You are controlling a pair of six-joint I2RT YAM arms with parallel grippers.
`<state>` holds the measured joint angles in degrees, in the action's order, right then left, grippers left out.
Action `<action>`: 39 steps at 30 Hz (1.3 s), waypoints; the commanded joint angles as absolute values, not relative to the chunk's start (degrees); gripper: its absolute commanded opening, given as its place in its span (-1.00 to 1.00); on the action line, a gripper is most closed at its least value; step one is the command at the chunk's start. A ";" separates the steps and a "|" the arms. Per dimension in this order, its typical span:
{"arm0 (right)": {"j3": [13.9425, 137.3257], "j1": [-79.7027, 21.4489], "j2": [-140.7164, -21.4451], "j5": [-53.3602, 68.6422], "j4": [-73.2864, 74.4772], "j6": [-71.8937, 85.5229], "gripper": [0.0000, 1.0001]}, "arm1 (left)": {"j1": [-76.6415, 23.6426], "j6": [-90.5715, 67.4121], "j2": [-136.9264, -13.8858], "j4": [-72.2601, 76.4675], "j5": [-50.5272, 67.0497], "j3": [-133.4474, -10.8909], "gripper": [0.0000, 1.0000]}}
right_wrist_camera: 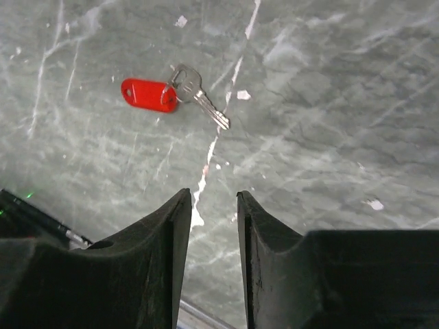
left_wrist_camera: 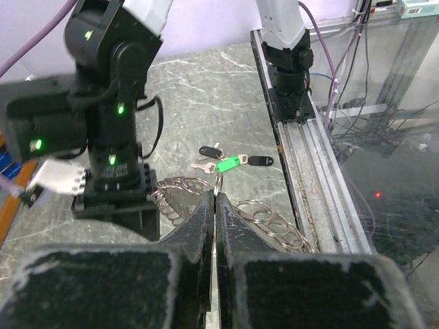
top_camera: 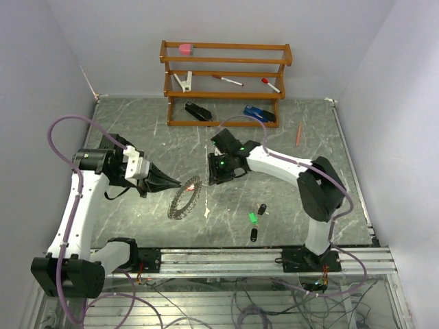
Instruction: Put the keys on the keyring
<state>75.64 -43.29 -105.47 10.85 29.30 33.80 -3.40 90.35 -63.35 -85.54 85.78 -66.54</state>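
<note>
The keyring (top_camera: 184, 200), a large thin silvery ring with a beaded rim, hangs tilted from my left gripper (top_camera: 181, 184), which is shut on its rim. In the left wrist view the coils of the ring (left_wrist_camera: 274, 223) spread to both sides of the closed gripper (left_wrist_camera: 215, 195). My right gripper (top_camera: 211, 177) is open and empty just right of the ring, pointing down at the table. The right wrist view shows the red key (right_wrist_camera: 147, 94) lying flat beyond the open gripper (right_wrist_camera: 214, 195). The green key (top_camera: 252, 217) and two black keys (top_camera: 261, 208) (top_camera: 253, 234) lie together at the front right.
A wooden rack (top_camera: 226, 82) stands at the back with markers and a pink item. A black stapler (top_camera: 197, 111) and a blue object (top_camera: 259, 113) lie on its lowest shelf. An orange pencil (top_camera: 299, 133) lies at the right. A metal rail (top_camera: 274, 257) runs along the near edge.
</note>
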 commanded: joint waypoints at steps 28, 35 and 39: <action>102.13 -50.89 -125.33 -0.18 41.43 38.59 -0.40 | -3.01 91.46 -59.87 -85.69 85.87 -69.17 -0.86; 102.43 -50.91 -127.26 0.12 41.34 38.67 -0.39 | -2.90 92.01 -59.62 -85.69 85.46 -69.21 -0.86; 102.61 -50.99 -128.04 -0.19 41.17 38.61 -0.40 | -2.90 92.23 -59.56 -85.69 85.25 -69.17 -0.86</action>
